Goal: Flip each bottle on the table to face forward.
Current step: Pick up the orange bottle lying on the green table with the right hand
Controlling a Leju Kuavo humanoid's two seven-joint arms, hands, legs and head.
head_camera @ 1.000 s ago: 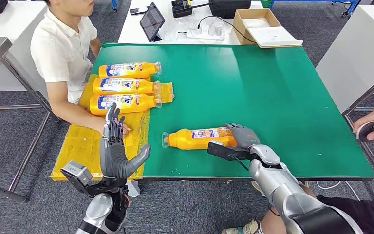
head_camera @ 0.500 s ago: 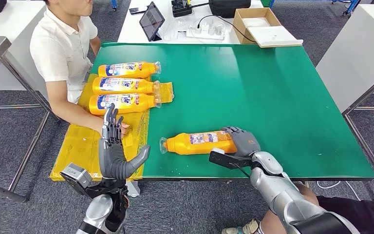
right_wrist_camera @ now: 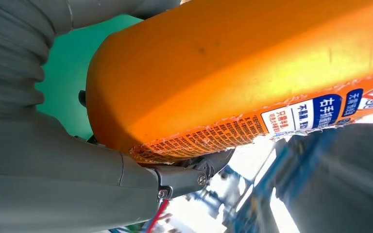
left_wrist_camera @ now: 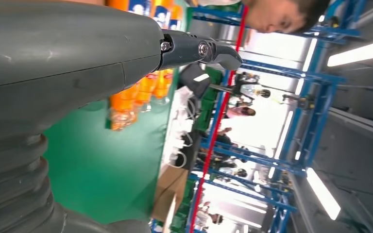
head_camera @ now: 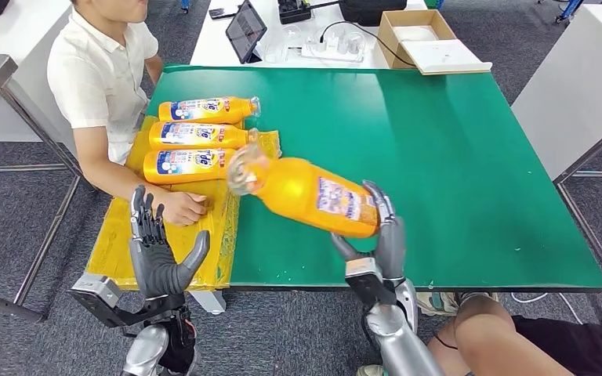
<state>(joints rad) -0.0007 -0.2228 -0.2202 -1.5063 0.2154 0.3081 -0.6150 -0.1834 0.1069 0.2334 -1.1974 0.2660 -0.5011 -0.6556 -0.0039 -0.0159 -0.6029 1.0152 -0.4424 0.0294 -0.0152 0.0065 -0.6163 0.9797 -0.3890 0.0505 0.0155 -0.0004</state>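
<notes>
Right hand (head_camera: 382, 239) has the orange bottle (head_camera: 313, 196) up off the green table (head_camera: 455, 157), fingers wrapped round the base end, cap end pointing over twd the person's side. Bottle's tilted, label partly facing up. In the right wrist view the plastic body (right_wrist_camera: 233, 68) looks smooth and glossy w/ a ragged-edged label, so prob slippery; grip on the bare plastic near the base could slide. Looks full of liquid, so I'd judge it fairly heavy and front-loaded held from one end. Walls prob flex a bit under squeeze. Better hold: mid-body across the label, closer to balance. Left hand (head_camera: 155, 254) is up near the table's edge, fingers spread, holding nothing. Three more bottles (head_camera: 196, 137) lie on the yellow sheet (head_camera: 125, 235), labels up, beside the person (head_camera: 102, 78).
</notes>
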